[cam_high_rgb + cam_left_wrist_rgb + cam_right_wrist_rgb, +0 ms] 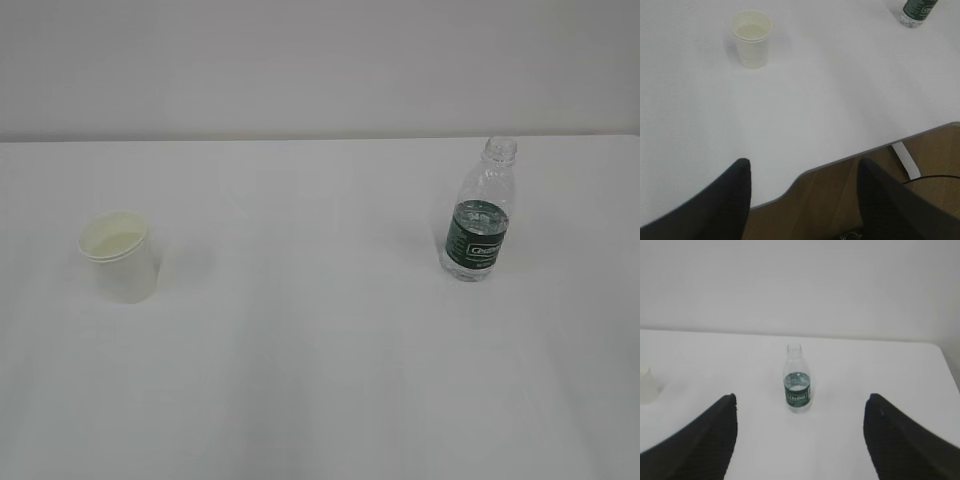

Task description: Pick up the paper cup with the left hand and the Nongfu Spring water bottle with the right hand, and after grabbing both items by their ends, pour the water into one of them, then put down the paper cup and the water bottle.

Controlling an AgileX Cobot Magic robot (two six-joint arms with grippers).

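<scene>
The cream-white paper cup stands upright on the left of the white table; the left wrist view shows the cup far ahead, with liquid inside. The Nongfu Spring water bottle stands upright on the right, uncapped, with a dark green label; it appears again as a bottle centred ahead in the right wrist view. My left gripper hangs open over the table's near edge, nothing between its fingers. My right gripper is open too, well short of the bottle. Neither arm shows in the exterior view.
The table's near edge curves inward below the left gripper, with brown floor beneath. A pale wall backs the table. The bottle's base shows at the top right of the left wrist view, and the cup's edge at the far left of the right wrist view.
</scene>
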